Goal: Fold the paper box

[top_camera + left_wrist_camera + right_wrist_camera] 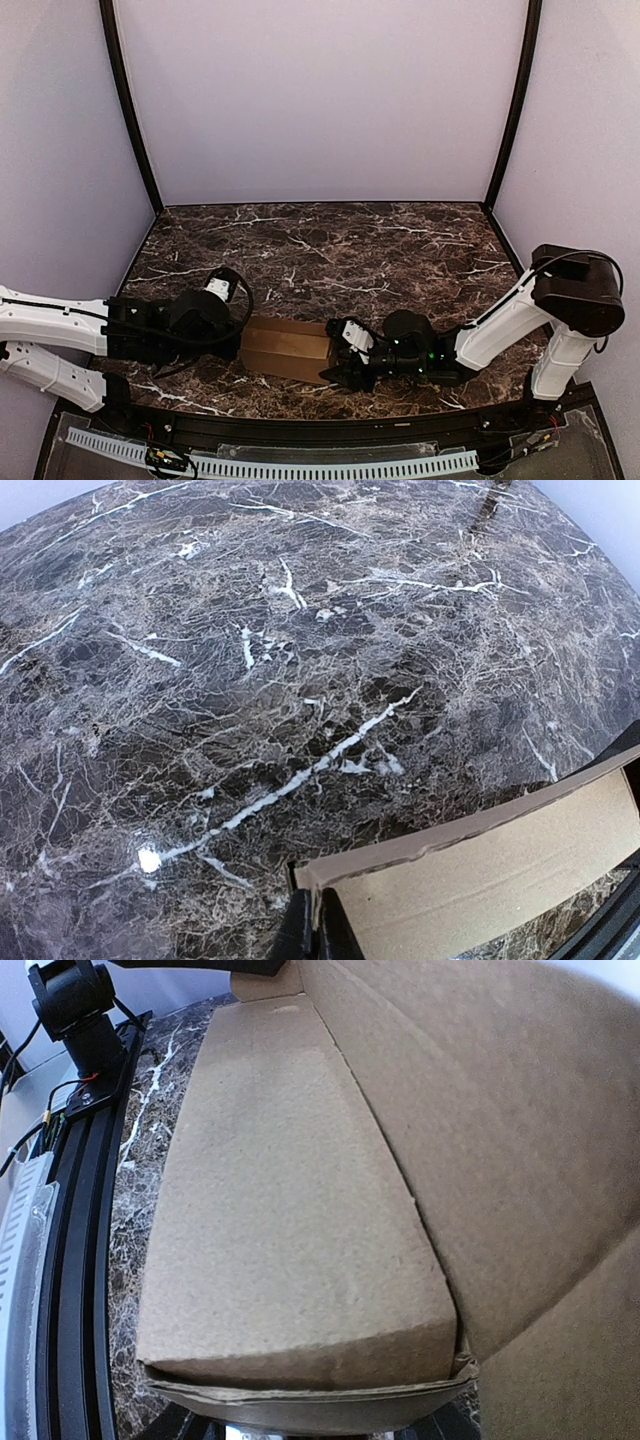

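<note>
Along the near edge of the table [330, 240], a black rail [300, 432] and a white slotted strip [280, 466] were seen, with both arm bases set just behind them. Just beyond, the paper box [288, 348] was laid on the dark marbled top, near the front and about midway between the arms, its long side running left to right. It was shown as a slim, unmarked block of tan-brown cardboard. In the right wrist view one broad panel lay flat and another rose beside it along a crease; whatever lay inside was hidden. The left gripper [238, 342] was held low at the box's left end, and its dark fingers [297, 935] were closed on a thin cardboard edge. The right gripper [342, 362] was set against the right end, its forearm stretched low over the table; its fingers were about half open. Lilac walls [320, 100] were set behind.
</note>
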Motion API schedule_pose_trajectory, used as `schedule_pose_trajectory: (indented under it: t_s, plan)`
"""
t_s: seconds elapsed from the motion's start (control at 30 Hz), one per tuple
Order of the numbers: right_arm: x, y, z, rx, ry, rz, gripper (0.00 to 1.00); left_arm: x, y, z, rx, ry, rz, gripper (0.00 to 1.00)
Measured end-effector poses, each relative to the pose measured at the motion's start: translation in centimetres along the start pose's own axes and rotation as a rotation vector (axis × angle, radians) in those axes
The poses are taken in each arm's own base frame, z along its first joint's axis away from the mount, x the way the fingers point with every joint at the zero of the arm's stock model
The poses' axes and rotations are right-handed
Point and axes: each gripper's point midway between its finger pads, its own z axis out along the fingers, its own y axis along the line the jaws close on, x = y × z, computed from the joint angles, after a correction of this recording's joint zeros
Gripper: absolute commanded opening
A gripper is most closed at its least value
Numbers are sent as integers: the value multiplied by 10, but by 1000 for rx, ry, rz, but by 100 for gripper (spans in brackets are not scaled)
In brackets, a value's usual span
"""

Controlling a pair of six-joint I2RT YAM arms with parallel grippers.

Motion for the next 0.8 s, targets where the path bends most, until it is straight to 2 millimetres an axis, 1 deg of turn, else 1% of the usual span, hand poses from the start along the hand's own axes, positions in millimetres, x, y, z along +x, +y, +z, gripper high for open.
schedule_pose_trajectory:
  t_s: [0.53, 0.8]
  plan:
    - [4, -4, 5, 15, -12, 15, 0, 10, -3, -8, -39, -98, -44, 1]
    - [4, -5, 6, 17, -21, 16, 0, 10, -1, -10, -59, -111, -17, 1]
